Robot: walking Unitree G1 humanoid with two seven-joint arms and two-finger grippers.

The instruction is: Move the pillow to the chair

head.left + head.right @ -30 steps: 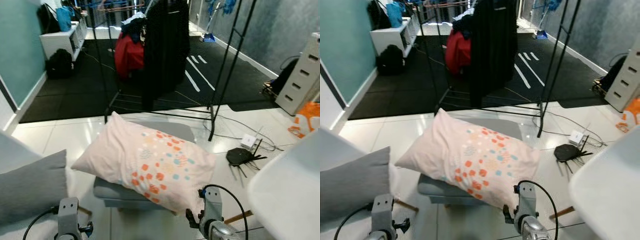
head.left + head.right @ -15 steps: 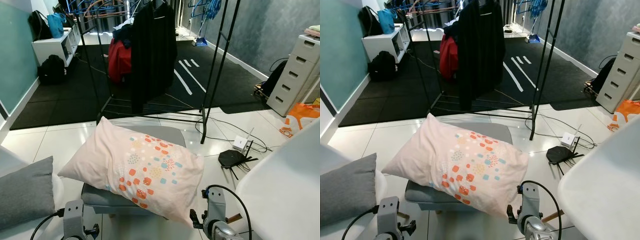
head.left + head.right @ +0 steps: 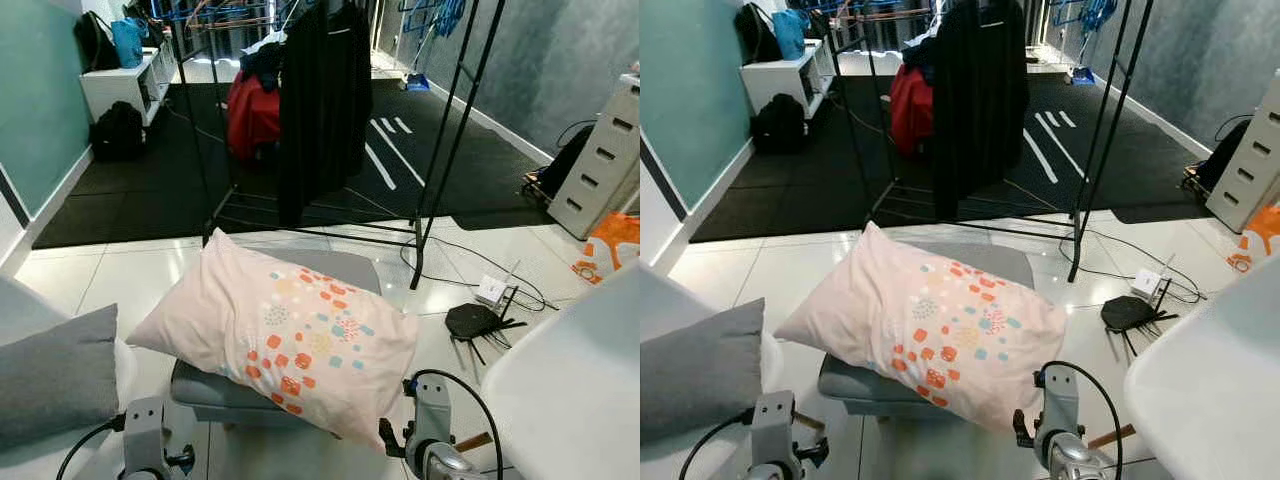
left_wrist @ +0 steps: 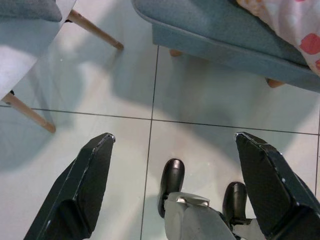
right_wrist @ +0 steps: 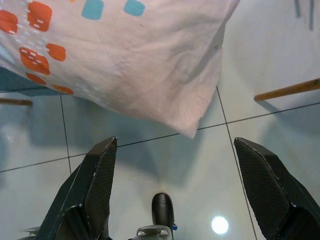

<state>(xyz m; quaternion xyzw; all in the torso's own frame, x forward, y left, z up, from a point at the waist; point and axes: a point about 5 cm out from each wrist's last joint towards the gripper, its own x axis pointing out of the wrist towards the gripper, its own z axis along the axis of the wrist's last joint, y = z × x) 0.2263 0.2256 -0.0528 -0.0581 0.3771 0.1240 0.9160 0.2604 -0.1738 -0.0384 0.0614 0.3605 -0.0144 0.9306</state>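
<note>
A pale pink pillow [image 3: 280, 335] printed with orange and blue squares lies tilted across a grey-blue padded seat [image 3: 205, 388], its near corner hanging past the seat's edge. That corner [image 5: 200, 117] shows in the right wrist view, just beyond my right gripper [image 5: 175, 142]. The right gripper is open and empty over the floor tiles. My left gripper [image 4: 175, 136] is open too, low above the floor. The seat's front edge [image 4: 225, 50] and a strip of pillow [image 4: 285, 20] lie ahead of it. Neither gripper touches the pillow.
A grey cushion [image 3: 55, 375] rests on a white chair at my left. Another white chair shell [image 3: 570, 390] is at my right. Behind the seat stands a black clothes rack [image 3: 320, 110]. A black router [image 3: 475, 320] with cables lies on the floor, and white drawers [image 3: 600, 160] stand far right.
The head camera's picture has shifted a little. The pillow lies still on the seat and both arms stay low with open fingers.
</note>
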